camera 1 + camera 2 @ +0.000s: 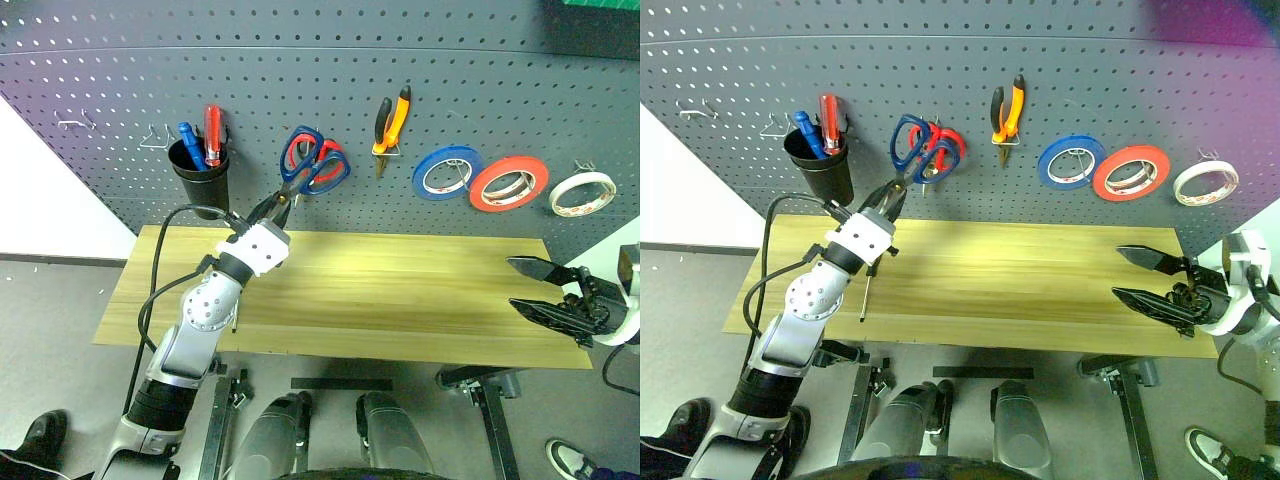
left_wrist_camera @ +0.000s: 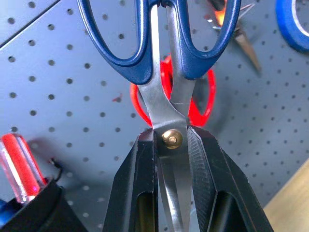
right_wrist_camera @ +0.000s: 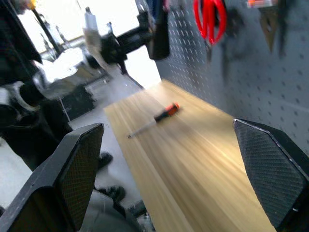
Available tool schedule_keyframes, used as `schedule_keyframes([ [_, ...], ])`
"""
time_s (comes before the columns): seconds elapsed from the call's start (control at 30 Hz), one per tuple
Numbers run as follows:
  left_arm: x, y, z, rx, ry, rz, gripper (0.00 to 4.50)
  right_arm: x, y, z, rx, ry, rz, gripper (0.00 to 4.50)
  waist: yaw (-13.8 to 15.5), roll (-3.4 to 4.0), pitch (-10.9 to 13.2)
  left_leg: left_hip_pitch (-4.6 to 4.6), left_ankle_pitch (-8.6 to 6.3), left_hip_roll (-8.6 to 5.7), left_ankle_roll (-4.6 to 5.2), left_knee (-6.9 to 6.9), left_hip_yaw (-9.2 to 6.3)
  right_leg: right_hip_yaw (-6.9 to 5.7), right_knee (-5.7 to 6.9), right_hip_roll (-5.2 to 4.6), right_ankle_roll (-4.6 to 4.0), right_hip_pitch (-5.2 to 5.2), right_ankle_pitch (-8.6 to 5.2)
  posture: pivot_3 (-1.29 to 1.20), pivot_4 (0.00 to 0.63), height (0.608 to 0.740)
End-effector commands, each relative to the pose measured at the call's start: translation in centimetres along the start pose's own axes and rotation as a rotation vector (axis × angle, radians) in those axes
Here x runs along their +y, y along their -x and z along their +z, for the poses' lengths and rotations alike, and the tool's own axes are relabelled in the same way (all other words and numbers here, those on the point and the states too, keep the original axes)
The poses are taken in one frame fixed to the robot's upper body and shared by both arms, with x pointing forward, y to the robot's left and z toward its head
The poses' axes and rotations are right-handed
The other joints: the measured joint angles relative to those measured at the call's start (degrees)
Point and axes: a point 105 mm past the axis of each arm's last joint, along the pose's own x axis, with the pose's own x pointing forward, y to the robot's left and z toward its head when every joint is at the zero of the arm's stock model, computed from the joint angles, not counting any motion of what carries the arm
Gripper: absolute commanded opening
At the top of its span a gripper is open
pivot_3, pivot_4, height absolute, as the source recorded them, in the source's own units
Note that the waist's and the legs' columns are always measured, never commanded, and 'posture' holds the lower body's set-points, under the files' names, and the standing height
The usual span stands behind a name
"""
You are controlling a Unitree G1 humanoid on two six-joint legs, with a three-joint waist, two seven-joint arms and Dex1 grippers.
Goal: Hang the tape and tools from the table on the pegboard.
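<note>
- The left hand (image 1: 888, 204) is pinched shut on the steel blades of the blue-looped scissors (image 1: 308, 160), gripping them right at the brass pivot screw, as the left wrist view shows.
- The scissors' long axis runs from the hand up and forward toward the dark grey perforated pegboard (image 1: 300, 60), loops leading, blades trailing back between the fingers.
- The blue loops sit over the red-looped scissors (image 2: 203, 104) already on the pegboard; whether a loop has caught a hook cannot be told.
- The relation that matters, in my judgement: the loops lie directly ahead of the hand and against the pegboard, so the coming move needs a loop lined up with a hook before the hand lets go.
- The right hand (image 1: 550, 290) is spread wide and empty, hovering over the light wooden counter (image 1: 400, 290) at its right end, well apart from the scissors.
- The slim screwdriver with the orange-and-black handle (image 3: 154, 118) lies on the counter just beside the left arm; that arm looks nearer to it.
- On the pegboard, to the right of the scissors: orange-and-black pliers (image 1: 390, 122) and, at the far end past two coloured rolls, the whitish tape roll (image 1: 582, 193).
</note>
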Motion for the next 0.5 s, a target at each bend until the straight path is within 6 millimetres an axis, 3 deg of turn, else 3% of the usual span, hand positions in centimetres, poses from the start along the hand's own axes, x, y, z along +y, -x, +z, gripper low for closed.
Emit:
schedule_keyframes([
  [0.03,1.2,-0.4,0.4,-0.028,-0.003,0.048,0.52,1.2,-0.6,0.5,-0.006,0.053,0.048,4.5,-0.01,0.0,0.0,0.0,0.0,0.0,0.0,0.0,0.0,0.0,0.0,0.0,0.0,0.0,0.0,-0.18,0.154,0.74],
  [0.27,1.2,-1.6,-0.4,-0.009,0.033,0.06,0.52,1.3,-0.8,0.1,0.017,0.067,0.051,4.5,-0.03,0.01,-0.02,0.02,0.0,0.0,0.0,0.1,0.03,0.01,0.01,0.0,0.07,0.06,0.04,-0.19,0.148,0.74],
  [0.5,-0.3,-2.2,-0.2,-0.023,0.085,0.001,0.52,1.1,-1.1,0.5,0.002,0.081,0.036,4.5,-0.13,0.01,-0.03,0.03,0.01,0.0,0.01,0.1,0.04,0.01,0.03,0.0,0.08,0.06,0.05,-0.2,0.149,0.74],
])
